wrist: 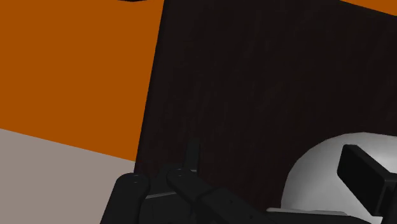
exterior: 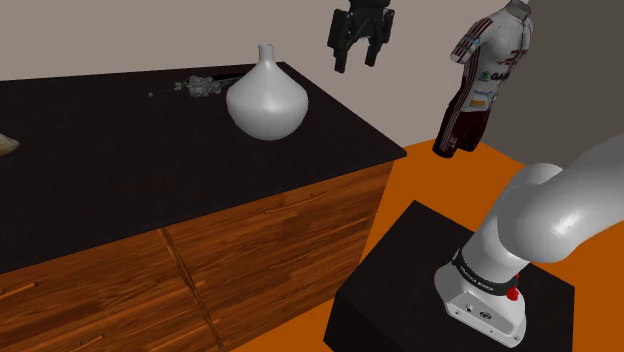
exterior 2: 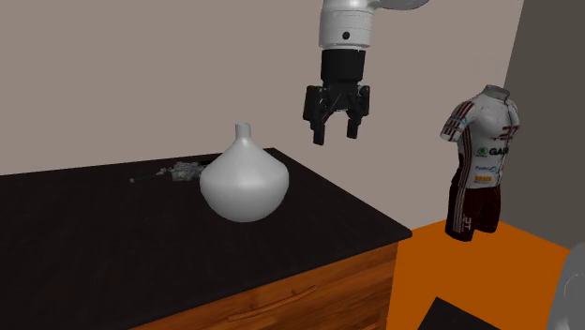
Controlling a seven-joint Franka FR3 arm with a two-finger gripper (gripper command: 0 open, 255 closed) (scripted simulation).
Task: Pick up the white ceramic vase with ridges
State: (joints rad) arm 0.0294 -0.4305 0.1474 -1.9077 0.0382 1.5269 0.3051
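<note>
Gripper (exterior 2: 336, 137) is hanging in the air, fingers spread and holding nothing, above the vase (exterior 2: 243, 183) and off to the second exterior view's right. Vase is sitting upright on the black dresser top (exterior: 120, 160) near its corner, looking smooth grey-white with no ridges showing. The bulb is probably too wide for the jaws, so I'm favouring coming straight down and closing on the narrow neck. Mannequin jersey (exterior 2: 483, 155) is showing letters starting "GA", the rest unreadable.
</note>
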